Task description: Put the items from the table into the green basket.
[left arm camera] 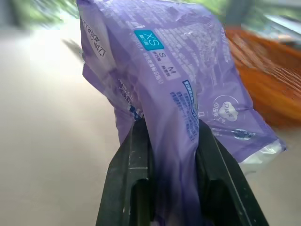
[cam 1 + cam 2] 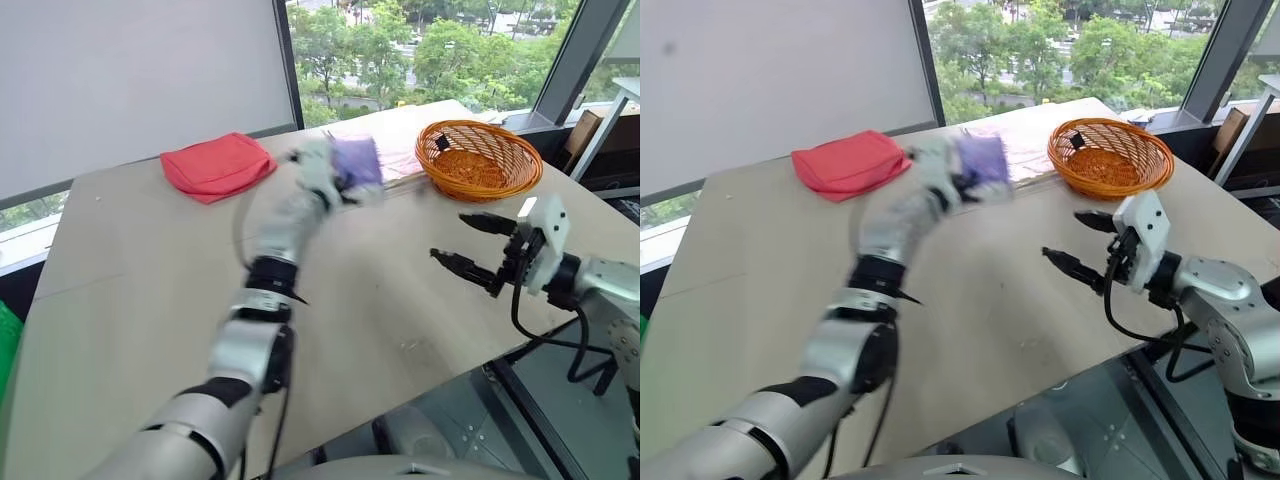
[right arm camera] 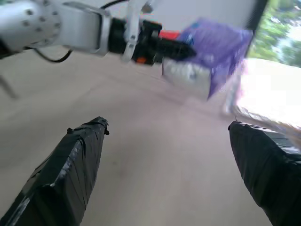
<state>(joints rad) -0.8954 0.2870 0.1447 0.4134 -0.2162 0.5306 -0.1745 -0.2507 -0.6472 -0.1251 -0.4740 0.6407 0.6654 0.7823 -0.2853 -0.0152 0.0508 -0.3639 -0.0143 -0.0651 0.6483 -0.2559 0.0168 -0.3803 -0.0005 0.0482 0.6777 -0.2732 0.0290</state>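
A white wall panel (image 2: 140,80) fills the back on the left, ending at a dark window post (image 2: 289,60). Beyond the glass, green trees (image 2: 400,45) stand in bright daylight and a road runs below. A second slanted dark post (image 2: 578,55) rises at the right. The beige counter (image 2: 130,290) has a seam across it; grey floor (image 2: 560,420) lies under its near edge

Bright daylight from the tall windows (image 2: 420,50) behind, flat beige-grey tabletop (image 2: 150,280) evenly lit, shadows faint, motion blur on the left gripper (image 2: 340,175) and soft purple rectangular pack (image 2: 357,160) — glare washing out one edge of the right wrist view.
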